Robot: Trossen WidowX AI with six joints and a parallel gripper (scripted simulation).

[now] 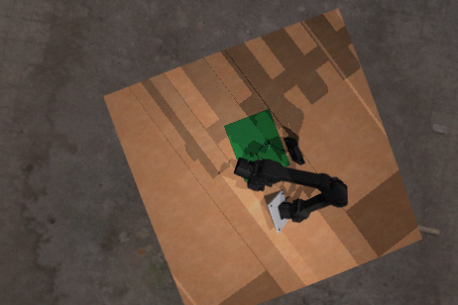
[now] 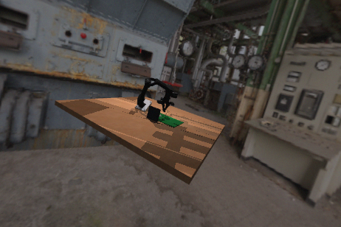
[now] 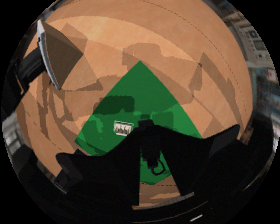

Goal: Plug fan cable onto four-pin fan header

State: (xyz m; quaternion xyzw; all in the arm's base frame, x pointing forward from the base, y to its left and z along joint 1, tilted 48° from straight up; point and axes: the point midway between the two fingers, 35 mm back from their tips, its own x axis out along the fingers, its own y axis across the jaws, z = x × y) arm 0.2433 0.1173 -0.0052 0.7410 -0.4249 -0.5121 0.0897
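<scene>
The green board [image 1: 243,129] [image 2: 177,123] [image 3: 141,80] lies flat on the table. The pale four-pin header [image 3: 123,128] stands on it, its pins bare, just left of the fingertips in the wrist view. My gripper [image 2: 166,108] [image 3: 146,130] is shut on the small dark plug and hangs above the board, apart from the header. The plug [image 3: 150,145] is hard to make out against the black fingers. A bit of its cable [image 3: 159,169] loops below it, and the thin cable [image 1: 268,142] runs over the board toward the black fan [image 1: 294,151] [image 2: 153,114].
The fan stands upright beside the board's edge. The arm's white base plate [image 1: 278,223] [image 3: 49,62] is fixed to the wooden table [image 1: 164,161] [image 2: 111,120] near the board. The arm reaches over the board's near edge. Striped shadows fall across the table and board.
</scene>
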